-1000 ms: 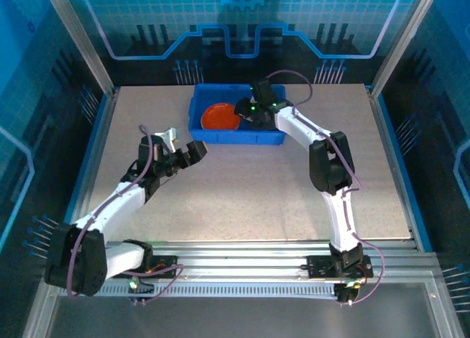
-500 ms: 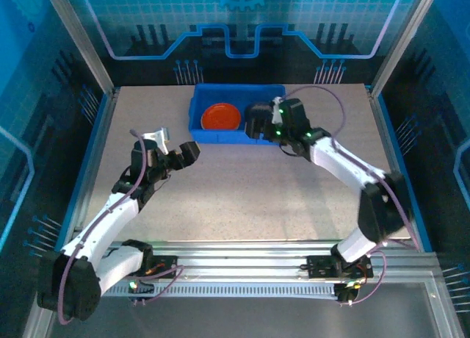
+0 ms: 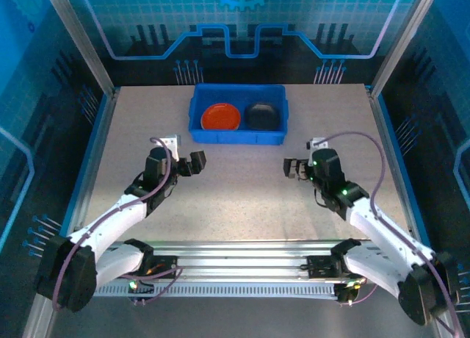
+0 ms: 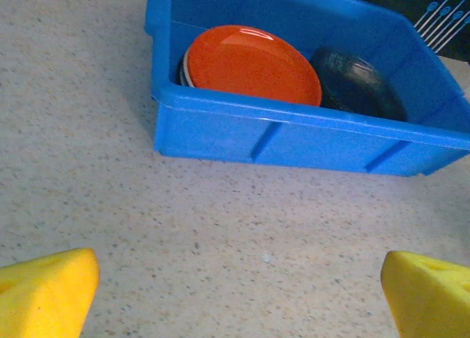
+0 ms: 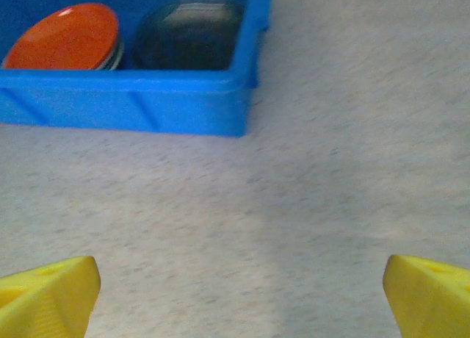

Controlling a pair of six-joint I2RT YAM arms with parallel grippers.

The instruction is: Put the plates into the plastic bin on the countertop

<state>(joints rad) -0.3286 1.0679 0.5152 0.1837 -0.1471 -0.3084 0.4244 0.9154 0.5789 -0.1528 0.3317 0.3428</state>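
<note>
While they hang over the countertop (image 3: pixel 242 198) on your near side, the left gripper (image 3: pixel 192 162) and right gripper (image 3: pixel 291 167) are both spread wide with nothing held. Further back, your blue plastic bin (image 3: pixel 237 138) has the plates in it: an orange-red plate (image 3: pixel 221 117) topping a stack on the left, a dark plate (image 3: pixel 262 116) just beside it on the right.

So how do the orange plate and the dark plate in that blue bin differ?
The orange plate is bright and opaque; the dark plate looks glassy. The orange one lies on the left, atop other plates, the dark one on the right. Both sit inside the bin.
</note>
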